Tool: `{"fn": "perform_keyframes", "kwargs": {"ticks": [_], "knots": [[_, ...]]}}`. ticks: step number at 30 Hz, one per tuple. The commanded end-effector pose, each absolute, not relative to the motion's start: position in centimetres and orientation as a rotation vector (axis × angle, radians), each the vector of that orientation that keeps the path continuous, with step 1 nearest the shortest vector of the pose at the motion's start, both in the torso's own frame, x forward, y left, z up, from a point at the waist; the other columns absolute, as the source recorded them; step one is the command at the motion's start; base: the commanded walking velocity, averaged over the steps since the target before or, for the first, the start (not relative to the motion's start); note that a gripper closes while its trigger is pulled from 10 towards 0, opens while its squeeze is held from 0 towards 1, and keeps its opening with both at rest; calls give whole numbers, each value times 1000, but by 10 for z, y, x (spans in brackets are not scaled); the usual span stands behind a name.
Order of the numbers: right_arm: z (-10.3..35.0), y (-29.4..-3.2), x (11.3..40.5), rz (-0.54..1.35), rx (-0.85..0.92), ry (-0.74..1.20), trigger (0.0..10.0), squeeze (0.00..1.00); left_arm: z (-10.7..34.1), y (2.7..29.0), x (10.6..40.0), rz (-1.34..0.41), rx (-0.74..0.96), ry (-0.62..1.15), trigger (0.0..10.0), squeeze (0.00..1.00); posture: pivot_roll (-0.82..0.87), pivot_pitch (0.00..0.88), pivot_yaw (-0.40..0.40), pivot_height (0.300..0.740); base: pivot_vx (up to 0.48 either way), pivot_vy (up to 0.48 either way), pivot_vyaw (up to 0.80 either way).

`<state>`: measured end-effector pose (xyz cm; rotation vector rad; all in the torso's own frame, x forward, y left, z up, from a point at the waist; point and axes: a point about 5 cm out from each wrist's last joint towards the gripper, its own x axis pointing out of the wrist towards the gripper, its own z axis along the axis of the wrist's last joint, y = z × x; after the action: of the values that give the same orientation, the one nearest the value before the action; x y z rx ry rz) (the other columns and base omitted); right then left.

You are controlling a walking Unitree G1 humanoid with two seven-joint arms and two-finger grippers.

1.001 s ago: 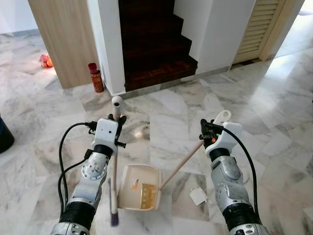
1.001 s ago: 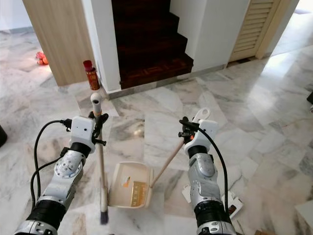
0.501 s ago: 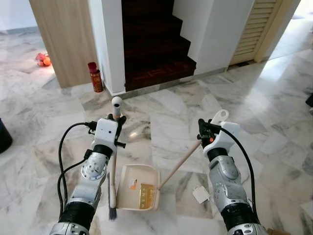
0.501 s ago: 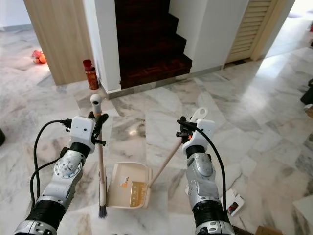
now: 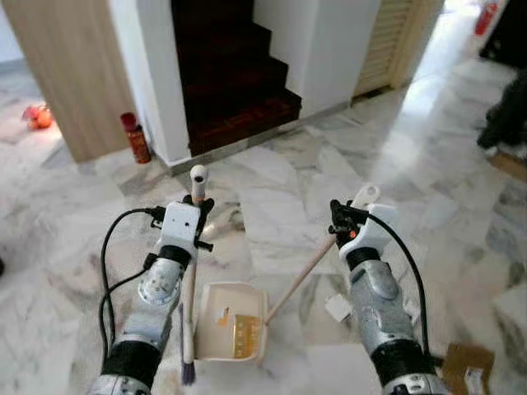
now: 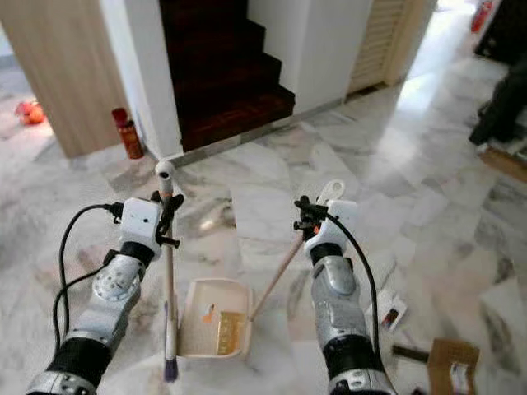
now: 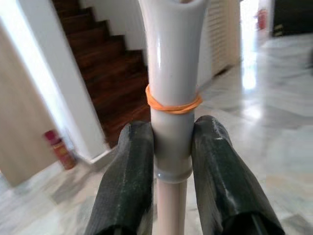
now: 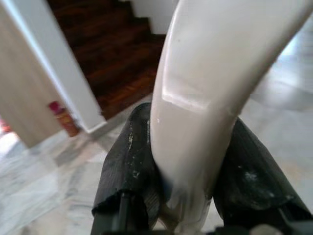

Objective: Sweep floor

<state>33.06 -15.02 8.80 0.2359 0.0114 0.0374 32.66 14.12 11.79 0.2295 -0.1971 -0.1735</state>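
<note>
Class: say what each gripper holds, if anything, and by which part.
The left gripper is shut on the broom near its handle's top. The right gripper is shut on the dustpan's handle at its upper end.

Glossy grey-veined marble floor (image 5: 272,206); dark wooden staircase (image 5: 226,82) between white walls; louvred door (image 5: 383,37) right; wood panel (image 5: 66,74) left.
</note>
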Motion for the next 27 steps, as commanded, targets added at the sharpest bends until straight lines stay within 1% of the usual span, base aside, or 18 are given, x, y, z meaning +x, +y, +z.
{"fn": "perform_keyframes", "kwargs": {"ticks": [1, 5, 27], "knots": [[102, -146, 336, 54, 241, -45, 10000, 0, 131, 143, 330, -170, 241, -248, 10000, 0, 15, 0, -26, 740, 0, 311, 0], [102, -145, 336, 61, 233, -46, 10000, 0, 130, 143, 330, -172, 243, -247, 10000, 0, 14, 0, -25, 740, 0, 313, 0], [100, -143, 335, 71, 234, -40, 10000, 0, 130, 143, 329, -168, 251, -242, 10000, 0, 23, 0, -31, 740, 0, 293, 764]]}}
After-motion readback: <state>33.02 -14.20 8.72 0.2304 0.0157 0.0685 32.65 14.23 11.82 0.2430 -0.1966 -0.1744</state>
